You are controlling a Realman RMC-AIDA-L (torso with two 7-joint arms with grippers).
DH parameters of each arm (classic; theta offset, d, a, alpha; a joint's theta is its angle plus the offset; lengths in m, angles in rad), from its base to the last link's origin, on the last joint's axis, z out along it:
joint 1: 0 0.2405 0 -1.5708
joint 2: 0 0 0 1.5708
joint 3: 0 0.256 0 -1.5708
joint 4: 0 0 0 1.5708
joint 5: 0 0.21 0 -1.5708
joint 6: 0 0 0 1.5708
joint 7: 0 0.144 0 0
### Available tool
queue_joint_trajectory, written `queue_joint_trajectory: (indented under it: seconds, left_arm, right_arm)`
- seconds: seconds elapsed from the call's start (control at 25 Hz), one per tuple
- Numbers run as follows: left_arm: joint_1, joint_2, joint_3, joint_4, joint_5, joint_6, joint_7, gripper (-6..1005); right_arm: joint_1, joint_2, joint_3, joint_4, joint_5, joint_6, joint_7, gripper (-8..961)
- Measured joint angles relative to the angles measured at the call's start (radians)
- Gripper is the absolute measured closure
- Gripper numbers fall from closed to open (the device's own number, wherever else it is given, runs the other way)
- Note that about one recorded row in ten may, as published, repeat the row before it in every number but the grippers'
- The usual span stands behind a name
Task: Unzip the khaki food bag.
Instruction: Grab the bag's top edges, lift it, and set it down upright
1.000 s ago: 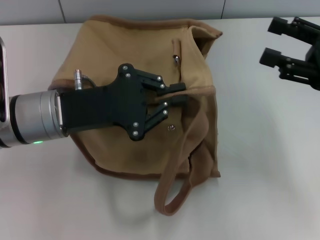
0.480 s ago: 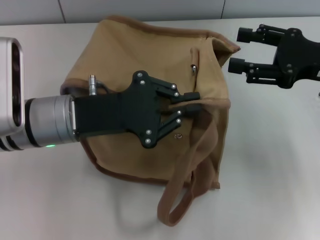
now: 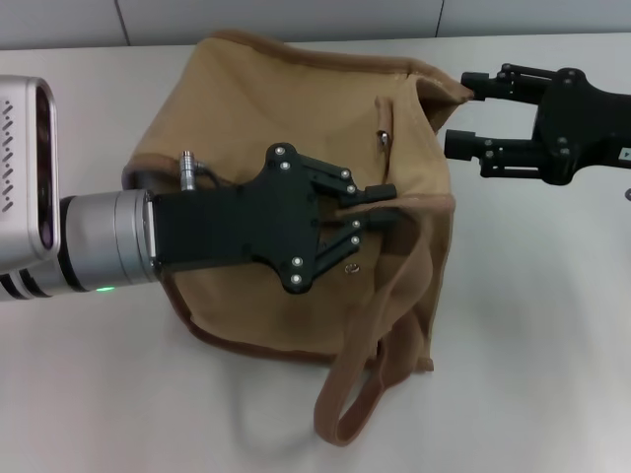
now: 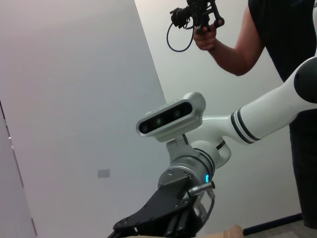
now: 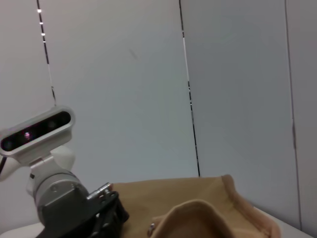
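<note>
Tan canvas fills the middle of the head view: the khaki food bag (image 3: 296, 177) lies slumped on the pale table (image 3: 532, 374), its darker brown piping running along the edges. One webbing handle (image 3: 360, 384) trails off toward 6 o'clock. A small silver zipper pull (image 3: 382, 137) sits near the bag's top at about 1 o'clock from its centre, and a silver snap (image 3: 348, 266) shows lower on the front.

Reaching in from 9 o'clock, the left gripper (image 3: 385, 202) lies over the bag, fingers drawn narrow and pinching a ridge of fabric near the brown piping. The right gripper (image 3: 468, 113) comes from 3 o'clock at the bag's upper corner, fingers spread wide, one finger (image 3: 483, 84) touching the corner's edge, holding nothing.
</note>
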Motion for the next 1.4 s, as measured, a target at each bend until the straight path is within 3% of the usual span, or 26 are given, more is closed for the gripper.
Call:
queue_joint_trajectory:
  seconds: [0.4, 1.4]
  left_arm:
    - [0.002, 0.000, 0.009, 0.000, -0.001, 0.007, 0.001, 911]
    - [0.000, 0.000, 0.004, -0.004, -0.005, -0.024, 0.013, 910]
  right_arm:
    - [0.017, 0.000, -0.098, 0.014, 0.000, 0.070, 0.017, 194]
    - [0.012, -0.003, -0.106, 0.007, 0.007, 0.053, 0.034, 196]
